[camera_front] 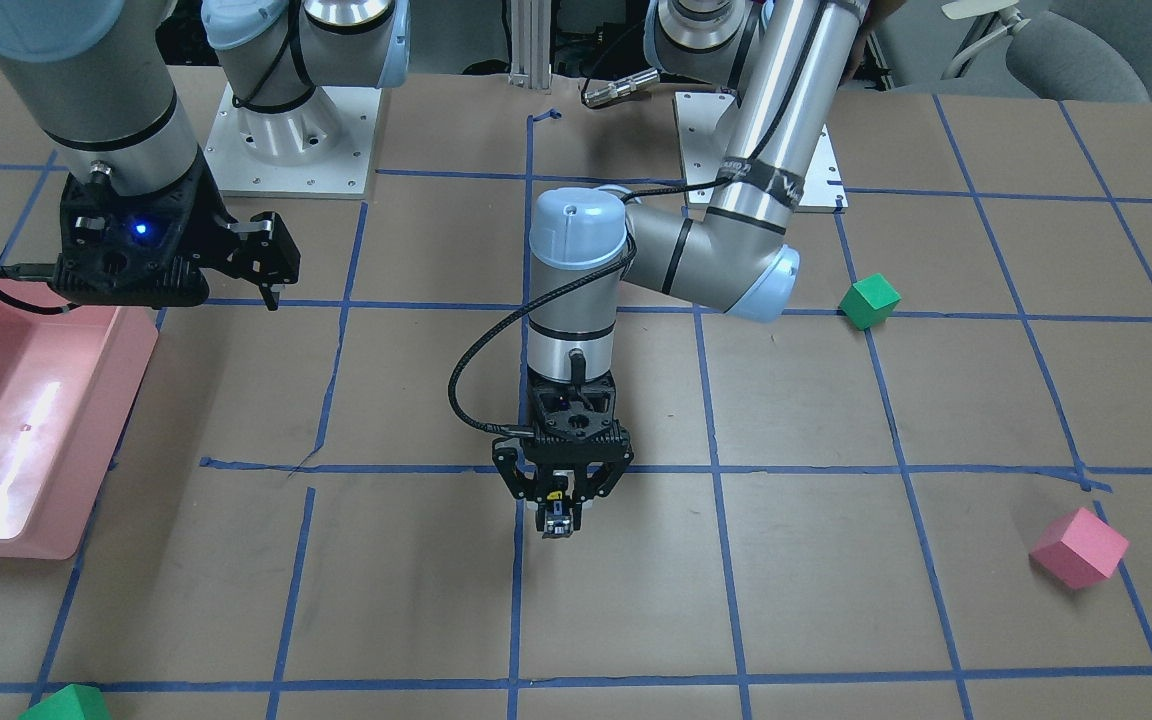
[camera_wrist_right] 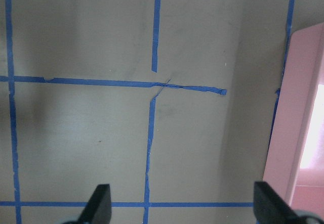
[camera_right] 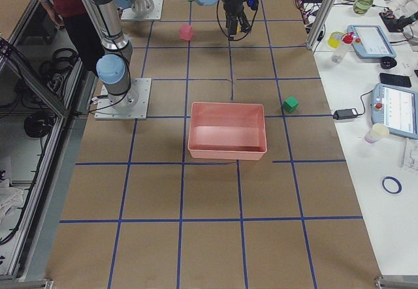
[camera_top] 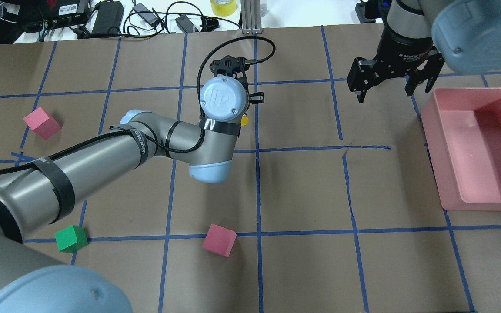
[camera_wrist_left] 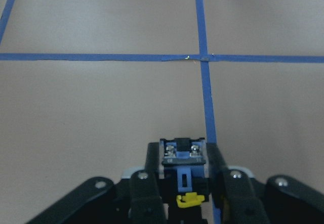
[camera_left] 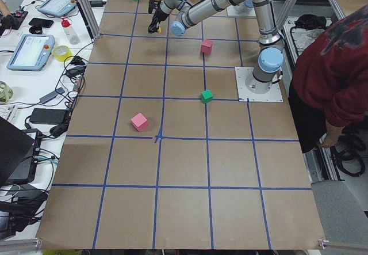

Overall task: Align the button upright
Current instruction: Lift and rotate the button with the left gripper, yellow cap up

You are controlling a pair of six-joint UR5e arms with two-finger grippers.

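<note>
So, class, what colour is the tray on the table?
Pink; the tray shows best in the overhead exterior view.

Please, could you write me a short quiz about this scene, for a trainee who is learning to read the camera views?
1. Multiple choice: what does the left claw hold?
A) a green cube
B) the button
C) nothing

2. True or false: the right claw is open, beside the pink tray.

3. Count: how many pink cubes show in the overhead view?

Key: 1 B; 2 true; 3 two.
</note>
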